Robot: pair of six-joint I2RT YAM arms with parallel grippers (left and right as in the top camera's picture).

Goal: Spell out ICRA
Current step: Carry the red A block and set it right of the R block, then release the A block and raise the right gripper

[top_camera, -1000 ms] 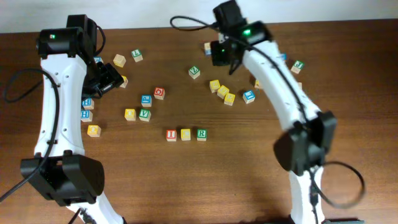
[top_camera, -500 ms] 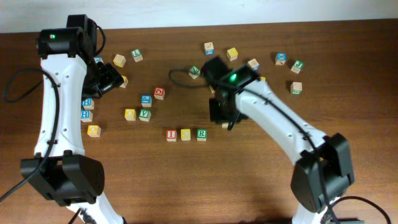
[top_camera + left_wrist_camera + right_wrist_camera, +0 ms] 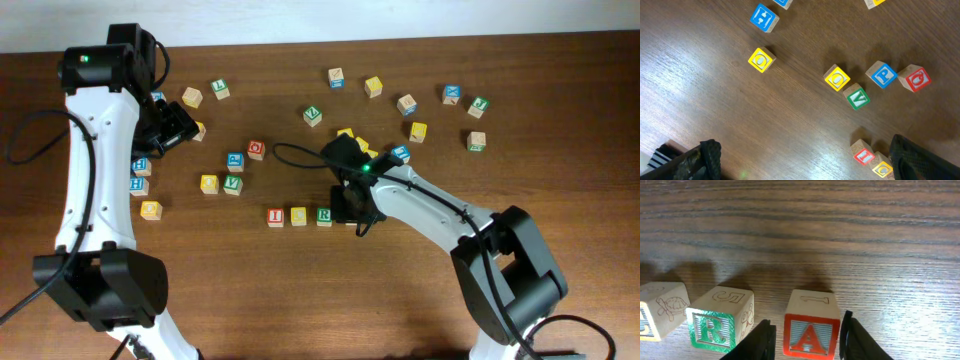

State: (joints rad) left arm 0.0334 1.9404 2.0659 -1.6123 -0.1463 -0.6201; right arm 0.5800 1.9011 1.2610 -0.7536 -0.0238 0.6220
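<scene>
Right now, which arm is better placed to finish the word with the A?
Right. The right gripper has the red A block between its fingers, just beside the green R block. The left gripper is open, empty, and well away from them.

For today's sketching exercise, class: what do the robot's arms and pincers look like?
Both the left arm and right arm have white shells with black joints, the right one showing a green light. Thin black cables loop off them. The pincer fingers are black.
</scene>
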